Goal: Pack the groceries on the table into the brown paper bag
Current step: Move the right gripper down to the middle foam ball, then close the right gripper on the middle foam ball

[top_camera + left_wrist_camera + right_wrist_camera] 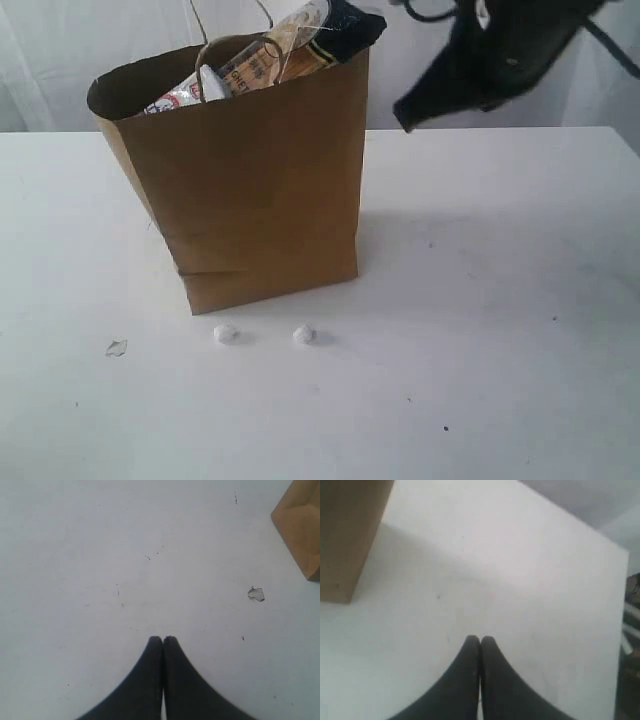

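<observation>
There is one tall brown paper bag with twisted paper handles (260, 190). It stands upright on the wide white worktop (500, 300), about in the middle and a little toward the left edge. One long spaghetti packet with a dark blue end (320, 30) pokes out of the top of the bag. Next to it, inside the bag, one white packet with red print (180, 97) shows. I cannot tell what it is. Two small white lumps (226, 334) lie side by side on the worktop just in front of the bag. One tiny clear scrap (116, 348) lies nearer the left edge, apart from them.

The worktop is plain white with a few little dark specks. Behind its far edge is a white backdrop (60, 60).

There are two grippers. The outside view shows only the dark, blurry right arm (480, 60), up high to the right of the bag. The left wrist view shows the left gripper (162, 640) with its two black tips pressed together, gripping nothing. It also shows the scrap and one bottom corner of the bag. The right wrist view shows the right gripper (480, 639), also pressed together and empty. It shows one side of the bag and an edge of the worktop, with something dark (632, 630) past that edge.
</observation>
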{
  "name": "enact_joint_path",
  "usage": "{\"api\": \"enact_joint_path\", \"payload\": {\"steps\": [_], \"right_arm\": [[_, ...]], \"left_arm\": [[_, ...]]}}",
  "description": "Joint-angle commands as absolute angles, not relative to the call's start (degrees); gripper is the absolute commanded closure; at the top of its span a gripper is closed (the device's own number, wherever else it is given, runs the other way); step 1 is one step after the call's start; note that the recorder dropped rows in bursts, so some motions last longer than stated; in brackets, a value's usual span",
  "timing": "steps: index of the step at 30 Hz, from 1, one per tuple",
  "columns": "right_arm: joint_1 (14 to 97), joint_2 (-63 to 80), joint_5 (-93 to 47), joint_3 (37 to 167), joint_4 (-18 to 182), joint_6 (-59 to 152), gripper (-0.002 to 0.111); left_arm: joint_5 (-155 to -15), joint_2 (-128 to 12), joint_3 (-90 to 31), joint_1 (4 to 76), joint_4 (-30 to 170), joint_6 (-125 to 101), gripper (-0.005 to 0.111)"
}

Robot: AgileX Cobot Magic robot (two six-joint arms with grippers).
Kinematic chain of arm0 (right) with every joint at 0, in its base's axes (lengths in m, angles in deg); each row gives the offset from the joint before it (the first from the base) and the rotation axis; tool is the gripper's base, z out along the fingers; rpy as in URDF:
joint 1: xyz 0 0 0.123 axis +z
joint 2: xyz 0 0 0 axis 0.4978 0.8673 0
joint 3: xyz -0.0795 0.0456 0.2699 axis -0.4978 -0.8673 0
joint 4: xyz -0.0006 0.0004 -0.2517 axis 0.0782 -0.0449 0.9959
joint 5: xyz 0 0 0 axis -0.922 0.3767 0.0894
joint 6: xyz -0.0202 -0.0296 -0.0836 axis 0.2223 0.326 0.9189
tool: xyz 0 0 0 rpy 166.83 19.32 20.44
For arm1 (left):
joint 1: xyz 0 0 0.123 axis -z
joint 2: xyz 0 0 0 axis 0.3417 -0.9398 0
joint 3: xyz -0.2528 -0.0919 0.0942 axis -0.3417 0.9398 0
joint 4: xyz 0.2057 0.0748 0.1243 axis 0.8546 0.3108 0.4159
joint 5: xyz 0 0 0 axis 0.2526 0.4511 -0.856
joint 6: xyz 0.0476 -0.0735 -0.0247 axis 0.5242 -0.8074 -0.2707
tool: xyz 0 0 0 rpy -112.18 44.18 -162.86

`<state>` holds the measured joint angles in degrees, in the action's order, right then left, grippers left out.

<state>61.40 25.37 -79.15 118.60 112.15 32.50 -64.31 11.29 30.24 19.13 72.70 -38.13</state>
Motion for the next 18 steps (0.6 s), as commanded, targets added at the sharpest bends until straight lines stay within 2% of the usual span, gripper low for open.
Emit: {"api": "enact_joint_path", "payload": {"steps": [1,6,8,12,18], "right_arm": [[56.71,19.14,-73.68,105.8,94.25,41.77,0.108],[58.45,24.93,-68.13,97.27,56.4,66.56,0.108],[61.02,29.56,-66.65,97.8,50.12,76.52,0.108],[66.43,39.71,-61.76,102.15,49.75,86.19,0.107],[68.04,45.19,-57.84,106.62,51.6,86.9,0.089]], "left_arm": [[-62.89,11.5,31.09,19.43,72.25,-38.44,0.107],[-62.89,11.5,31.09,19.43,72.25,-38.44,0.107],[-62.89,11.5,31.09,19.43,72.25,-38.44,0.107],[-62.89,11.5,31.09,19.43,72.25,-38.44,0.107],[-62.89,11.5,31.09,19.43,72.25,-38.44,0.107]]}}
